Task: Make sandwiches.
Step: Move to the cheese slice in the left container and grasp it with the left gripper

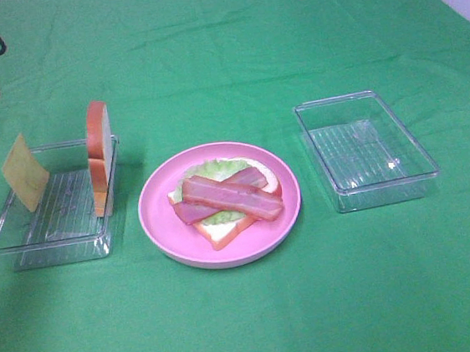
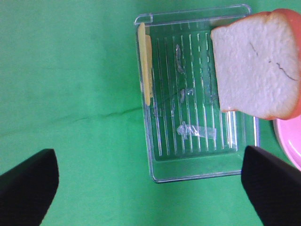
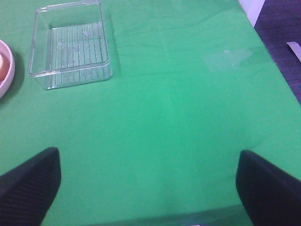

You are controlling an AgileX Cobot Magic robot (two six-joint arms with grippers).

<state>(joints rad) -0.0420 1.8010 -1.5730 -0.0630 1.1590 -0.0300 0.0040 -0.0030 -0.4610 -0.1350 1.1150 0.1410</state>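
The bottom bread slice [image 1: 224, 236], lettuce [image 1: 209, 169] and bacon strips [image 1: 233, 197] are stacked on the pink plate [image 1: 160, 226], the cheese square [image 1: 24, 171] and second bread slice [image 1: 100, 156] not yet added, standing in the left tray [image 1: 48, 242], while the left gripper [image 2: 150, 188] and right gripper [image 3: 148, 186] gape wide and empty

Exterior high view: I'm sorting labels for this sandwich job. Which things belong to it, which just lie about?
Job: plated bread slice, lettuce, bacon strips, upright bread slice, cheese square.
Lying about: pink plate, left tray, right tray.

No legible text or labels.
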